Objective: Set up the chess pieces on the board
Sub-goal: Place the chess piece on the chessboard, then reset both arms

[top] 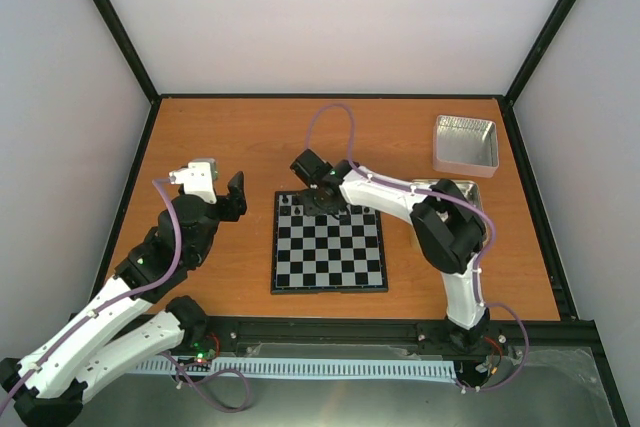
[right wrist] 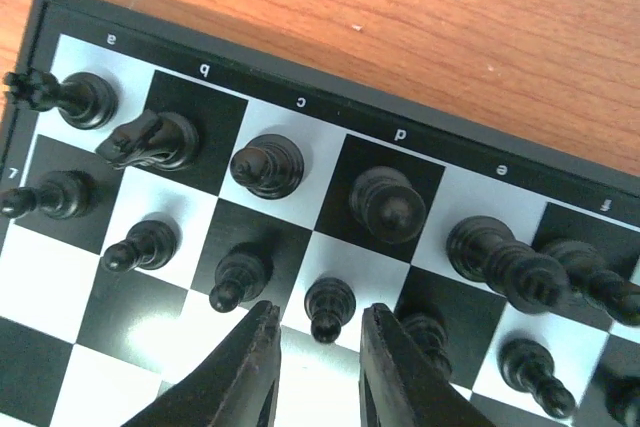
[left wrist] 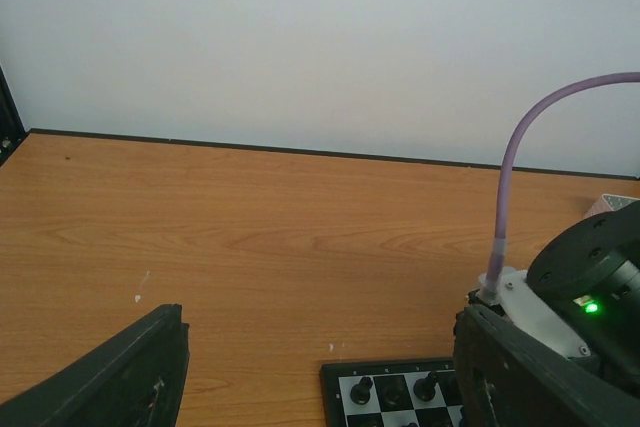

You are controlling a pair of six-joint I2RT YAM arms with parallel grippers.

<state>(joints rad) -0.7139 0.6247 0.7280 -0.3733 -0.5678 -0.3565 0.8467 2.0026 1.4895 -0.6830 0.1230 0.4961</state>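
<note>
The board [top: 328,243] lies at the table's middle, with black chess pieces [top: 312,209] standing in its two far rows. In the right wrist view the back row holds a rook [right wrist: 85,99], a knight [right wrist: 150,139], a bishop [right wrist: 267,165] and taller pieces [right wrist: 388,203]. My right gripper [right wrist: 318,319] is open over the far rows, its fingers either side of a black pawn [right wrist: 330,302] on the d file, with gaps showing on both sides. My left gripper [left wrist: 320,387] is wide open and empty above bare table, left of the board's far left corner [left wrist: 335,379].
A square silver tin [top: 465,143] stands at the back right. A second tin [top: 455,187] lies partly behind the right arm. The right arm reaches across the board's far right corner. Black frame rails border the table.
</note>
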